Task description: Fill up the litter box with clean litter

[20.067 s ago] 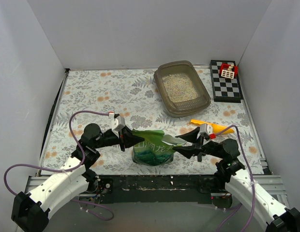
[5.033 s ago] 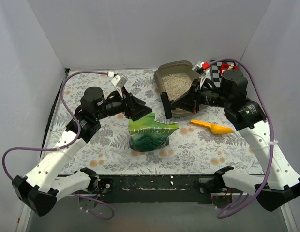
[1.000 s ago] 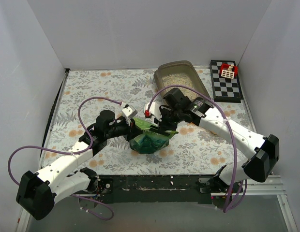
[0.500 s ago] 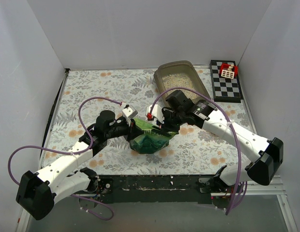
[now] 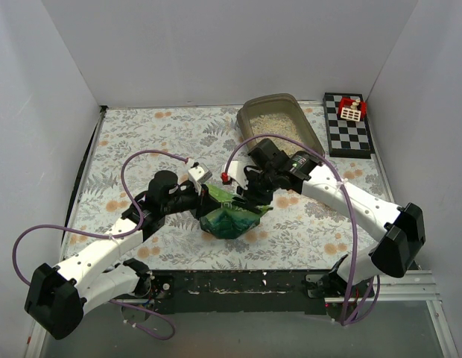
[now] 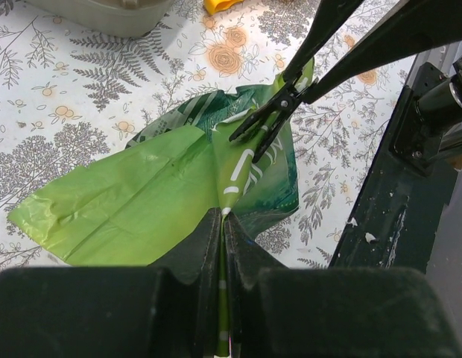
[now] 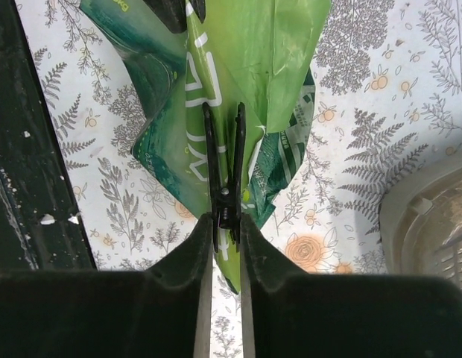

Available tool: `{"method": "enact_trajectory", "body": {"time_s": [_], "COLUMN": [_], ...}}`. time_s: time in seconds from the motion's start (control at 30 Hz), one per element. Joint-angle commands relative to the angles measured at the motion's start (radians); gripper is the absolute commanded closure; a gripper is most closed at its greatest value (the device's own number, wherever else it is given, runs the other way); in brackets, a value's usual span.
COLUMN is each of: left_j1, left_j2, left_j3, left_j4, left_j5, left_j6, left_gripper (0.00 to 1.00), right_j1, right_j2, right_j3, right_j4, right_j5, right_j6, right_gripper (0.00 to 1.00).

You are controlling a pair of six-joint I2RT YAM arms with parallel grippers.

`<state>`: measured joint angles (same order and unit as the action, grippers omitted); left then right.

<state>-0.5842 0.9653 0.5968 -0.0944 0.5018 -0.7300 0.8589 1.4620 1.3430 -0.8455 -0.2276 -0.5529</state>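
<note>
While left fingers [image 6: 194, 250] pinch shut on the green bag [image 6: 141, 194] | right fingers [image 7: 195, 257]: narrowly apart, clamping black clip [image 7: 225, 171]

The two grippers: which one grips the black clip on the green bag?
The right gripper: the black clip sits between its fingers. The left gripper pinches the bare foil edge of the green bag instead.

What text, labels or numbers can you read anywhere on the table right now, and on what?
green bag: white lettering, creased, folded over and partly covered by the black clip; not readable.
litter box: no lettering visible.
checkered board: no lettering visible; the small red and white piece on it is too small to tell.
</note>
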Motion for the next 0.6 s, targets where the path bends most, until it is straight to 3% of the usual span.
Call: {"method": "enact_trajectory", "body": {"time_s": [0.0,0.13,0.27,0.33,0.5,0.57], "left_j1": [0.012,0.012,0.012,0.012,0.012,0.012], "left_j2": [-0.014,-0.011,-0.008,-0.01,-0.019,-0.025], "left_j3": [-0.011,-0.012,-0.009,-0.011,-0.008,0.004], "left_j4": [-0.034,-0.034,-0.033,-0.033,-0.027,-0.028], "left_j5": [-0.031,-0.032,-0.035,-0.04,-0.019,0.021], "left_j6": [0.004,0.003,0.003,0.001,0.001,0.003], "left_gripper": [0.96,0.91,0.87,0.85,0.73,0.67], "right_j1": [-0.008,-0.008,-0.008,-0.008,-0.008,-0.008], "right_j2": [0.032,0.017,-0.018,-0.049,-0.143,-0.167], "right_j3": [0.016,0.045,0.071,0.09,0.122,0.145], "right_j4": [-0.133,-0.13,-0.124,-0.11,-0.034,-0.015], "right_j5": [0.05,0.08,0.114,0.122,0.189,0.273], "right_j6": [0.056,0.088,0.116,0.133,0.226,0.344], "right_gripper": [0.74,0.57,0.34,0.16,0.09,0.09]}}
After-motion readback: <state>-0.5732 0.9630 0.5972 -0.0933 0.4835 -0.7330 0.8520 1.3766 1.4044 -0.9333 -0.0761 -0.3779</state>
